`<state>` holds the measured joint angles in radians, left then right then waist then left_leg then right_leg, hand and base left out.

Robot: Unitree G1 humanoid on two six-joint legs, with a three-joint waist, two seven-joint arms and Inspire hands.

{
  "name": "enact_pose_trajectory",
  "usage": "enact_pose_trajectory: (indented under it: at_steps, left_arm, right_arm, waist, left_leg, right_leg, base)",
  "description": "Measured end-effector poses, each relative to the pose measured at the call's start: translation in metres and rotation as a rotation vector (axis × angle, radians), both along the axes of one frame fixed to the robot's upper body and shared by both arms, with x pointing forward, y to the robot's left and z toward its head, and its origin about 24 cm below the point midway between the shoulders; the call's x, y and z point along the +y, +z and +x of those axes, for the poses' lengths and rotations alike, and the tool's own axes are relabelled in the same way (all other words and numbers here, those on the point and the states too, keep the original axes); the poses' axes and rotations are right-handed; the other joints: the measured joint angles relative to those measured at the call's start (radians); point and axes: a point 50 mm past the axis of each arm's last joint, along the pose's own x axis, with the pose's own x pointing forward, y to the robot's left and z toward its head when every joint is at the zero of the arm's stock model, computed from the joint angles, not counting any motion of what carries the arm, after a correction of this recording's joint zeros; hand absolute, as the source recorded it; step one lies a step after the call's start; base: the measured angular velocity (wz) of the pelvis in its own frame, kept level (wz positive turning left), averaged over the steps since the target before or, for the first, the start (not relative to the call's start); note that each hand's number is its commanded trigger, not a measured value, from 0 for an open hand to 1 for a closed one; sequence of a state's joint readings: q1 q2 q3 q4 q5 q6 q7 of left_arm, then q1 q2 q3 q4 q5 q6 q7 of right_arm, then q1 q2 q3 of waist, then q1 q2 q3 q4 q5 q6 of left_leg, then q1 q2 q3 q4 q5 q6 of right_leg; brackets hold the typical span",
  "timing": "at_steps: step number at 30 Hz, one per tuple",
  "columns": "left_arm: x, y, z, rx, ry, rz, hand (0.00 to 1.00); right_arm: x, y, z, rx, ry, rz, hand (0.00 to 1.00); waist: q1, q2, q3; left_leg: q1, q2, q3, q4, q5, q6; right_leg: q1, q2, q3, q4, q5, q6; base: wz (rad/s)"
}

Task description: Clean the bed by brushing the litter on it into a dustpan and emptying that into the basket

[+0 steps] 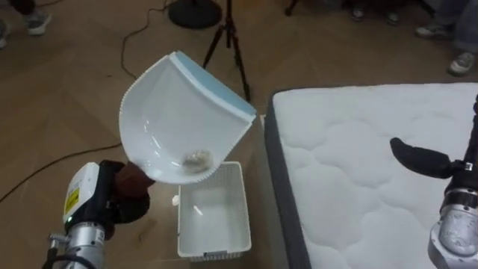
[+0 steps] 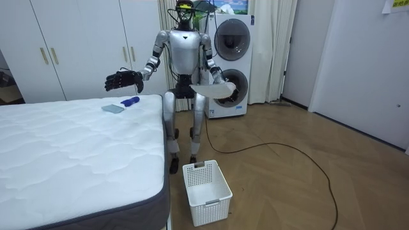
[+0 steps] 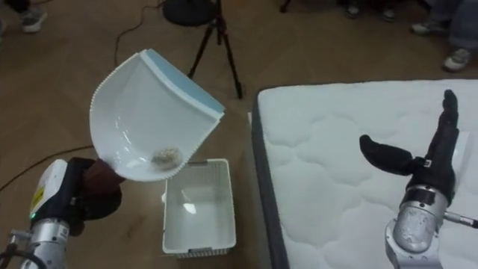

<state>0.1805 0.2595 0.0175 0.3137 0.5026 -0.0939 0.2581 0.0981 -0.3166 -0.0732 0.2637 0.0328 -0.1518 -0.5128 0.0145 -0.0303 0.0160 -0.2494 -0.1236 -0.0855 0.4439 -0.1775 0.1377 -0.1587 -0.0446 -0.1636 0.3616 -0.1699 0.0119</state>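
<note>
Nearly done: your left hand clamps the white, blue-rimmed plastic dustpan, debris untipped above the white lattice basket; right hand splayed.

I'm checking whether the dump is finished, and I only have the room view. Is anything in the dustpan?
Observer: Yes. A small pale clump of dirt lies near the low end of the tilted dustpan.
Operator: Is that low end lined up over the basket?
Observer: Seen from the head, it overlaps one corner of the rim of the basket, so it looks to be above that corner rather than the middle. I can't be sure of the height.
</note>
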Motion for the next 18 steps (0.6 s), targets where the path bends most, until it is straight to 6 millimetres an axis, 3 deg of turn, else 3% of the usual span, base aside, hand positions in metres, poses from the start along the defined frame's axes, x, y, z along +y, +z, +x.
enact_pose_trajectory:
  at_steps: [1,8,11,12,14,18]
  left_arm:
    - [0.001,-0.001,-0.001,0.007,0.002,0.001,1.0]
    - [0.002,-0.003,0.011,0.013,-0.003,0.008,1.0]
    - [0.004,-0.008,0.013,0.042,0.002,0.013,1.0]
    - [0.004,-0.01,0.012,0.054,0.002,0.015,1.0]
    - [0.007,-0.017,0.01,0.094,0.008,0.021,1.0]
    - [0.007,-0.029,0.016,0.159,0.006,0.033,1.0]
  right_arm:
    - [0.004,-0.002,0.001,0.009,0.02,0.004,0.0]
    - [0.02,-0.018,0.002,0.1,0.144,0.029,0.0]
    - [0.02,-0.024,0.001,0.142,0.179,0.008,0.0]
    - [0.02,-0.025,0.001,0.15,0.18,0.002,0.0]
    - [0.018,-0.031,-0.001,0.18,0.173,0.003,0.0]
    - [0.017,-0.046,-0.001,0.257,0.169,-0.001,0.0]
  waist:
    - [0.018,0.001,0.0008]
    - [0.019,0.005,0.0021]
    - [0.022,0.002,0.0067]
    - [0.022,-0.001,0.0068]
    - [0.02,0.007,0.0088]
    - [0.006,0.016,0.0152]
  left_leg:
    - [0.0,0.0,-0.003,0.004,-0.008,0.003]
    - [-0.019,-0.014,-0.089,0.025,-0.02,0.007]
    - [-0.042,-0.022,-0.091,0.055,-0.039,0.003]
    - [-0.048,-0.03,-0.089,0.066,-0.049,0.002]
    - [-0.087,-0.031,-0.09,0.132,-0.095,-0.008]
    - [-0.142,-0.025,-0.072,0.171,-0.113,-0.016]
  right_leg:
    - [-0.001,0.011,0.018,-0.001,0.0,0.003]
    - [-0.038,0.029,0.08,0.051,-0.01,0.015]
    - [-0.123,0.032,0.107,0.07,-0.004,0.014]
    - [-0.133,0.029,0.109,0.073,0.011,0.009]
    - [-0.175,0.028,0.094,0.148,-0.028,-0.011]
    - [-0.23,0.017,0.079,0.211,-0.064,-0.019]
  base:
    - [0.09]
    - [0.29]
    - [0.14]
    - [0.16]
    - [0.11]
    - [0.23]
